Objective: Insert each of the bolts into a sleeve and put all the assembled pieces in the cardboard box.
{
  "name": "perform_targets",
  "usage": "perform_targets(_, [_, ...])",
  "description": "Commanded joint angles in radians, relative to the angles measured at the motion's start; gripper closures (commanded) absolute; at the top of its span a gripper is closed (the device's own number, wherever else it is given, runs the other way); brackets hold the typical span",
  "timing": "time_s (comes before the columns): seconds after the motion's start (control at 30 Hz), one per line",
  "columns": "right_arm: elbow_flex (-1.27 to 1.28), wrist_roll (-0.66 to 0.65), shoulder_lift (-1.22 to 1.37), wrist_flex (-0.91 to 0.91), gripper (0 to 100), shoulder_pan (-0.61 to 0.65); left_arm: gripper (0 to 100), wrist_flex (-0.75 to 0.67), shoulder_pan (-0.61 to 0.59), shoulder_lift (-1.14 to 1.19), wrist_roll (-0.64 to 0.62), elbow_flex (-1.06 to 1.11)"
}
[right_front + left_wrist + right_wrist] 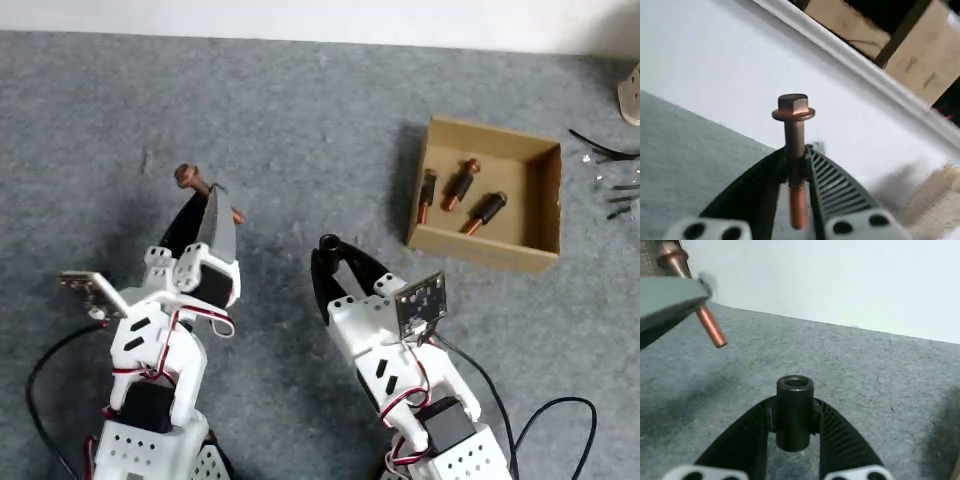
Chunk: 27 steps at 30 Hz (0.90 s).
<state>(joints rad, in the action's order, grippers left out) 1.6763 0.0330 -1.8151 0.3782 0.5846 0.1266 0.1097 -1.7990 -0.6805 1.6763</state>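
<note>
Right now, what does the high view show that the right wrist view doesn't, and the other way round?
The high view adds the cardboard box with three assembled pieces lying inside, plus both arms' white bodies and cables. The right wrist view adds a look into the sleeve: its bore is open and empty. Both show the bolt clamped in the left fingers, the sleeve clamped in the right fingers, bolt and sleeve apart, over the grey mat.
</note>
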Motion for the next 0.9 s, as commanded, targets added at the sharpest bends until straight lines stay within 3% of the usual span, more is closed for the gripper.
perform_targets(0.0, [0.14,-0.112,-0.012,0.039,99.3,0.025,99,-0.04,0.012,-0.027,-0.051,0.015])
perform_targets(0.1, [0.14,-0.187,-0.012,0.081,99.3,0.081,99,-0.035,0.013,-0.027,-0.055,-0.007])
perform_targets(0.3, [0.14,-0.203,-0.012,0.084,99.3,0.088,99,0.009,0.099,-0.027,-0.052,-0.054])
perform_targets(0.5, [0.14,-0.203,-0.012,0.084,99.3,0.088,99,0.334,0.223,-0.025,-0.049,-0.206])
perform_targets(0.6, [0.14,-0.203,-0.012,0.084,99.3,0.088,99,0.433,0.246,-0.025,-0.049,-0.274])
perform_targets(0.87, [0.14,-0.203,-0.012,0.108,99.3,0.094,99,0.436,0.246,-0.025,-0.051,-0.268])
